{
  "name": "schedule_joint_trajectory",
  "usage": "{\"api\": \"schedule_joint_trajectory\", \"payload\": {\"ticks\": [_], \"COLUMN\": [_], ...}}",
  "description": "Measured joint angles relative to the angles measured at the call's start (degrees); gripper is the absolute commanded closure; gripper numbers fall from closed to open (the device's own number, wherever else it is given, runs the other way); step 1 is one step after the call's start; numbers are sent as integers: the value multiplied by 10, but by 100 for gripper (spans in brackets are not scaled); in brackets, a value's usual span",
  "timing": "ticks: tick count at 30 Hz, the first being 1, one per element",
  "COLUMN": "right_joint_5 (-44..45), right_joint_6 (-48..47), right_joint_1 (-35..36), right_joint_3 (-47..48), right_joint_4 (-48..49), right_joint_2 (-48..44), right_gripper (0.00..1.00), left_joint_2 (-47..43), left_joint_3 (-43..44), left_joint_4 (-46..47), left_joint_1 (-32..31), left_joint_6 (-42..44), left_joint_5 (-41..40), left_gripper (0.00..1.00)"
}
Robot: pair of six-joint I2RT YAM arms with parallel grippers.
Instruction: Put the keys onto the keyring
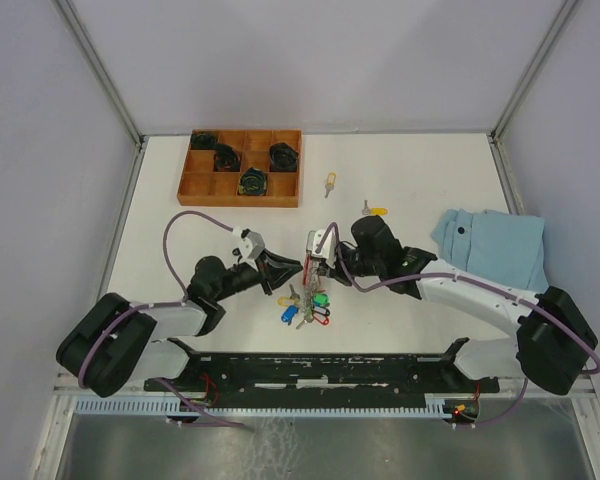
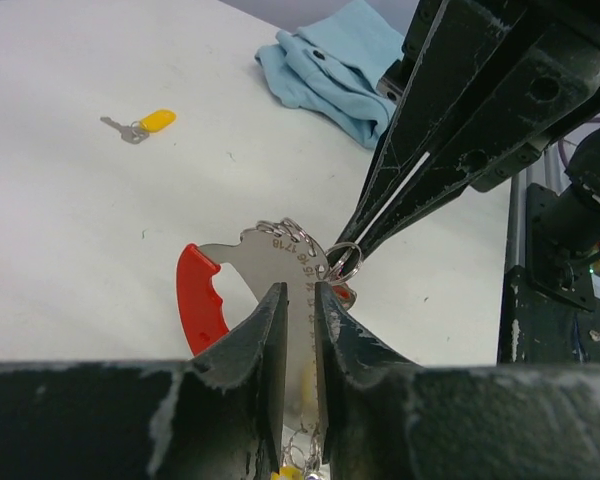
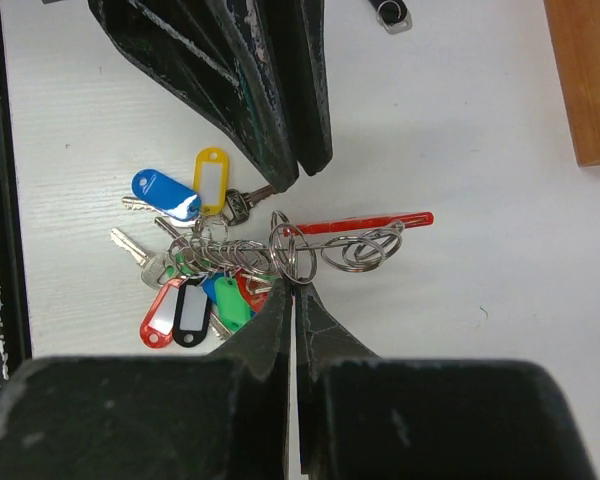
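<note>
Left gripper (image 2: 300, 292) is slightly open at the keyring (image 2: 280, 255); right gripper (image 3: 293, 290), facing it tip-to-tip, pinches it.

Left wrist view: a row of small stamped two-digit numbers follows the curved edge of the flat silver metal keyring plate with a red curved plastic grip (image 2: 275, 255). The topmost pair reads "18" or "81" and sits inverted to the camera. The rest run down past the small steel split ring (image 2: 345, 262) and are too fine to read.

Right wrist view: the white label window of the yellow oblong plastic tag (image 3: 211, 180) shows no legible writing.

Top view: nothing readable.
</note>
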Motion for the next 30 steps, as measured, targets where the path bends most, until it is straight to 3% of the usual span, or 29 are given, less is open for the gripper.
{"api": "schedule_joint_trajectory", "payload": {"ticks": [11, 22, 30], "right_joint_5": [-23, -35, -45], "right_joint_6": [-43, -60, -63], "right_joint_1": [0, 0, 0], "right_joint_3": [63, 73, 73], "right_joint_4": [-79, -99, -103], "right_joint_2": [47, 53, 53], "right_gripper": [99, 99, 99], "left_joint_2": [12, 49, 59], "left_joint_3": [10, 37, 45], "left_joint_4": [-99, -101, -100], "left_joint_1": [0, 0, 0], "left_joint_6": [40, 42, 51], "left_joint_5": [45, 81, 102], "left_gripper": [66, 66, 72]}}
